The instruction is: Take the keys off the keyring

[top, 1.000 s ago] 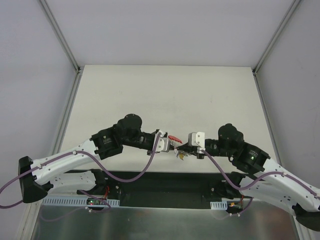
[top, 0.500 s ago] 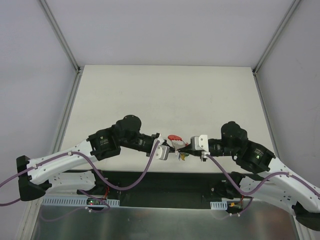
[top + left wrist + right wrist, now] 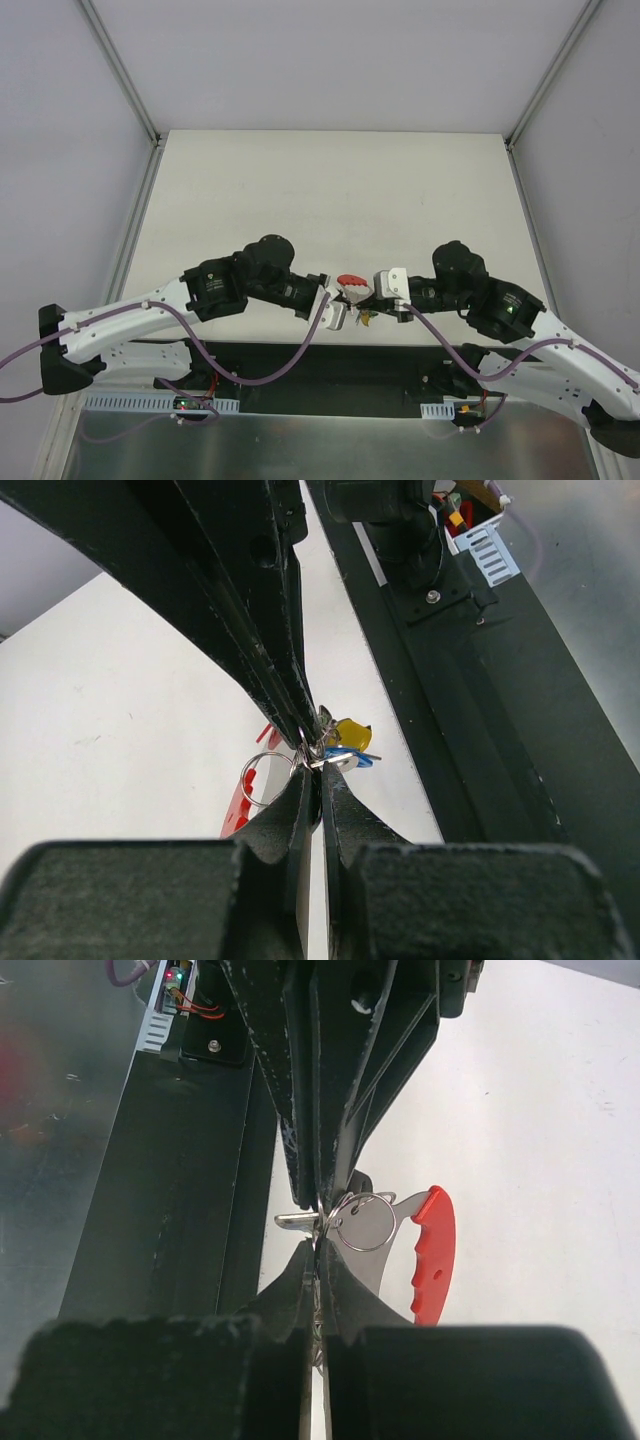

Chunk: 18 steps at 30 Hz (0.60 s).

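Both grippers hold the keys (image 3: 358, 303) between them, well above the table's near edge. In the left wrist view my left gripper (image 3: 315, 772) is shut on the bunch where the keyring (image 3: 262, 777) joins it. A yellow head (image 3: 351, 732) and a blue head (image 3: 357, 757) hang just beyond its tips. The right gripper's fingers (image 3: 285, 695) come in from above. In the right wrist view my right gripper (image 3: 320, 1248) is shut on the wire of the keyring (image 3: 394, 1226). A red-handled piece (image 3: 433, 1255) hangs from that ring, and a silver blade (image 3: 296, 1220) sticks out to the left.
The pale table (image 3: 330, 190) stretches away behind the arms, with grey walls on three sides. A black base rail (image 3: 330, 365) with cables and electronics lies right under the held bunch, along the table's near edge.
Both grippers stay shut on the bunch. The left wrist has shifted slightly toward the near edge, the right wrist has barely moved, and the red piece now sits above the tips.
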Each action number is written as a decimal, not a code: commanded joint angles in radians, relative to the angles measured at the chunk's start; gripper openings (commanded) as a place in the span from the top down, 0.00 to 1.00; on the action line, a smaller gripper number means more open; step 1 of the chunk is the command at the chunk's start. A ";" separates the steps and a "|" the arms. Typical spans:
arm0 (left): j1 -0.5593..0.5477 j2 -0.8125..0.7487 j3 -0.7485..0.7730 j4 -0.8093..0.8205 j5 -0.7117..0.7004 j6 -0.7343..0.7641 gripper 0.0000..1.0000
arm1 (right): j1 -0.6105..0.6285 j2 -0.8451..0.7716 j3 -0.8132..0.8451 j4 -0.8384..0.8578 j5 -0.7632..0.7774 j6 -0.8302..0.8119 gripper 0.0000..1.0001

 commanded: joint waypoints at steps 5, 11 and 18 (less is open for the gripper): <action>-0.048 0.016 0.094 0.078 0.015 0.054 1.00 | 0.000 0.017 0.034 -0.032 0.083 0.023 0.99; -0.065 0.030 0.108 0.079 0.019 0.063 1.00 | 0.001 0.035 0.044 -0.039 0.086 0.040 0.99; -0.082 0.041 0.110 0.067 0.010 0.080 1.00 | 0.001 0.032 0.050 -0.040 0.110 0.063 0.99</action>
